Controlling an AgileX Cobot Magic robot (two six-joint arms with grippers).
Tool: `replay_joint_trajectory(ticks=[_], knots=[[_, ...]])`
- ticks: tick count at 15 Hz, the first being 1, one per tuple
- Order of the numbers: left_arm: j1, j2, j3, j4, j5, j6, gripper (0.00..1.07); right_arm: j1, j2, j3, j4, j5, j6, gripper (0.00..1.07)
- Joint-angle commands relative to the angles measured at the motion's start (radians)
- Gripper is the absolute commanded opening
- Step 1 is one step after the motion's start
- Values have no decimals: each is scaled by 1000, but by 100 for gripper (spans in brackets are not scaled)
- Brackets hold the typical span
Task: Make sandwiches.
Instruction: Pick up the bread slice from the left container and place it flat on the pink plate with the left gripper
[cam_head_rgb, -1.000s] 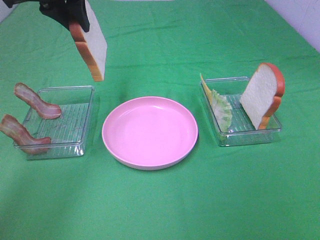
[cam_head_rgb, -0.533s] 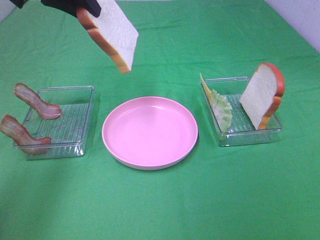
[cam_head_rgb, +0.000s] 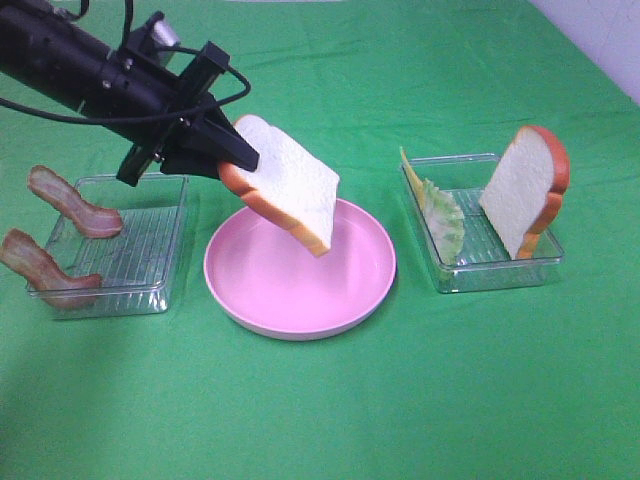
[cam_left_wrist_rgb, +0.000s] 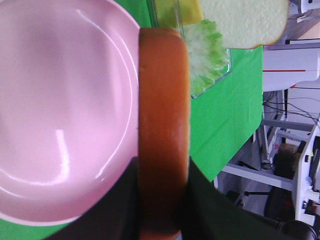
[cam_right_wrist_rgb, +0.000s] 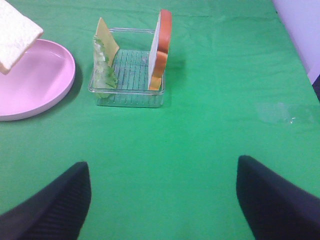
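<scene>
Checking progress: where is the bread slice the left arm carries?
Exterior high view, left of centre: the bread slice hangs tilted above the pink plate, held by the left end effector.

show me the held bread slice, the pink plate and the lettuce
held bread slice (cam_head_rgb: 290, 187), exterior high view, white face
pink plate (cam_head_rgb: 290, 292), exterior high view, bare floor
lettuce (cam_head_rgb: 447, 225), exterior high view, middle of leaf

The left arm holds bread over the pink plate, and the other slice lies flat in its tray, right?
Not flat: the other slice stands on edge in its tray, as the exterior high view shows. The left gripper does hold a bread slice over the pink plate.
</scene>
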Motion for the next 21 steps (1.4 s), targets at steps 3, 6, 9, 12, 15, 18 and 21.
replay_joint_trajectory(ticks=[3, 6, 9, 12, 15, 18, 21], knots=[[-31, 118, 8, -76, -39, 20, 0, -6, -15, 3, -1, -4, -6, 76], [-75, 154, 8, -99, -87, 29, 0, -6, -15, 3, -1, -4, -6, 76], [-101, 170, 8, -102, -143, 46, 0, -6, -15, 3, -1, -4, -6, 76], [-101, 185, 8, -96, -142, 45, 0, -6, -15, 3, -1, -4, -6, 76], [-101, 187, -6, -77, -125, 42, 56, -6, -15, 3, -1, -4, -6, 76], [-101, 185, -93, 57, -21, 15, 84, -6, -15, 3, -1, -4, -6, 76], [-108, 168, -206, 267, 80, -140, 84, -6, -15, 3, -1, -4, -6, 76]])
